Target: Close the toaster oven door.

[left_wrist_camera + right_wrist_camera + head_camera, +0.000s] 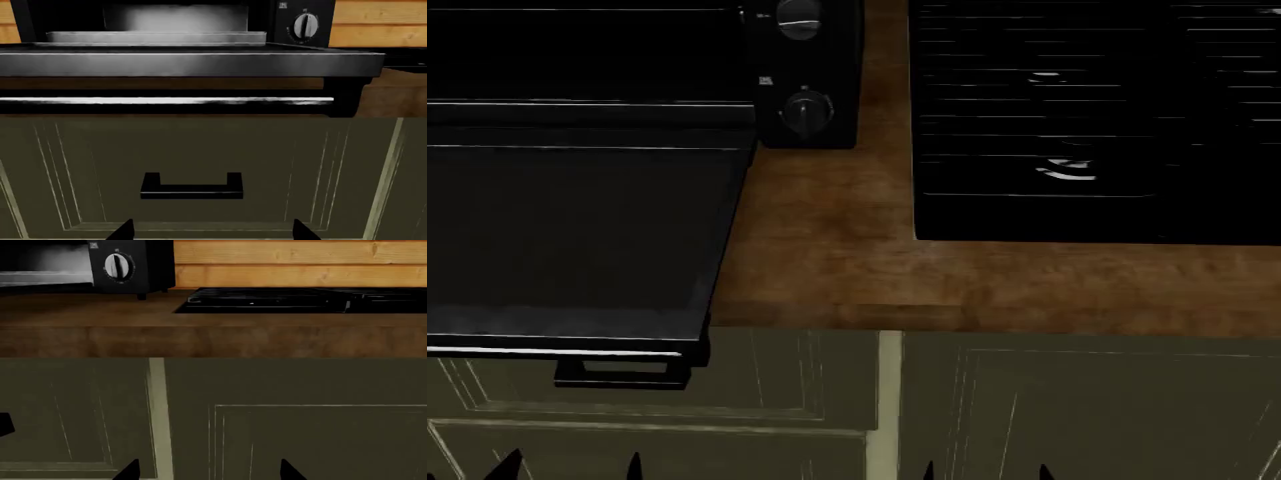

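Head view: toaster oven door (567, 240) lies flat open over the counter (827, 270) edge. Both pincers, left pincer (567, 465) and right pincer (985, 470), spread, empty, low by the cabinets. Approach step; next, raise your left under the handle (167, 100).

Dim, sharp renders; faint sheen.

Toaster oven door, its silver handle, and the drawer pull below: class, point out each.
toaster oven door (574, 230): head view, middle of the lowered glass panel.
silver handle (167, 100): left wrist view, mid-bar.
drawer pull (191, 190): left wrist view, crossbar.
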